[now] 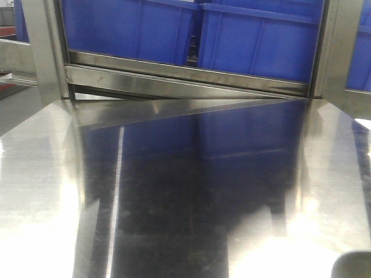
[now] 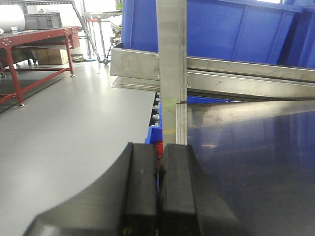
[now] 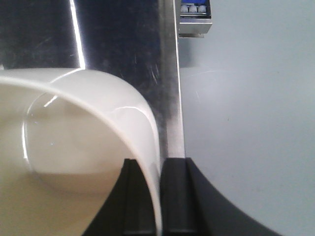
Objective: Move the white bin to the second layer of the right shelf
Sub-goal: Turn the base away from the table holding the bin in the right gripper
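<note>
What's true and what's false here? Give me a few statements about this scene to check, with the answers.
1. The right gripper pinches the wall of the white bin. True.
2. The steel tabletop mirrors the blue crates behind it. True.
3. The left gripper holds a blue crate. False: it is shut on nothing.
4. The white bin is full of parts. False: the inside that shows is empty.
5. The white bin sits on a roller shelf. False: the flat steel tabletop shows beneath it, not rollers.
</note>
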Robot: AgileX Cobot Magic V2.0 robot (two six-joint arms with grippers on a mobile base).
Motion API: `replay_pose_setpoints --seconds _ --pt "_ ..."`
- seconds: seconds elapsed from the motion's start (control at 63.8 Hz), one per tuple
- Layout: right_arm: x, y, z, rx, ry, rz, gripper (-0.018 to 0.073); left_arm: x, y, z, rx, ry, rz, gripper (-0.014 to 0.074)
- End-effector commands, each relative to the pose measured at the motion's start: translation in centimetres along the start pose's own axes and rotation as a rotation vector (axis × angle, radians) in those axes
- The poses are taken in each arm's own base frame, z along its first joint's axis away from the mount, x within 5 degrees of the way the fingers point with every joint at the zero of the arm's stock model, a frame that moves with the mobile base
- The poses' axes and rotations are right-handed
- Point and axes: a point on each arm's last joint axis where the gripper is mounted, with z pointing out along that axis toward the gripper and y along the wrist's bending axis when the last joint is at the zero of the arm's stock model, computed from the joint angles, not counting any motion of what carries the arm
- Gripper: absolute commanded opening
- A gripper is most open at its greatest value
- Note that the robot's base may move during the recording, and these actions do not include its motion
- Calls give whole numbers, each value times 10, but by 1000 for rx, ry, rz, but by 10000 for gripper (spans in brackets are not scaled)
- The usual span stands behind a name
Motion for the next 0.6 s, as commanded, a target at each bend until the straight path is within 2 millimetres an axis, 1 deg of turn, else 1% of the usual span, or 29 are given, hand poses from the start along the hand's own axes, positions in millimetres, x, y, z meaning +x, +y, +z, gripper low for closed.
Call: replay_pose_setpoints --seconds 0.0,0.58 --pt "-9 1 -7 -11 -83 0 57 4 0 0 -4 -61 -9 85" --pt "-9 1 -7 -11 -83 0 57 4 0 0 -4 -61 -9 85"
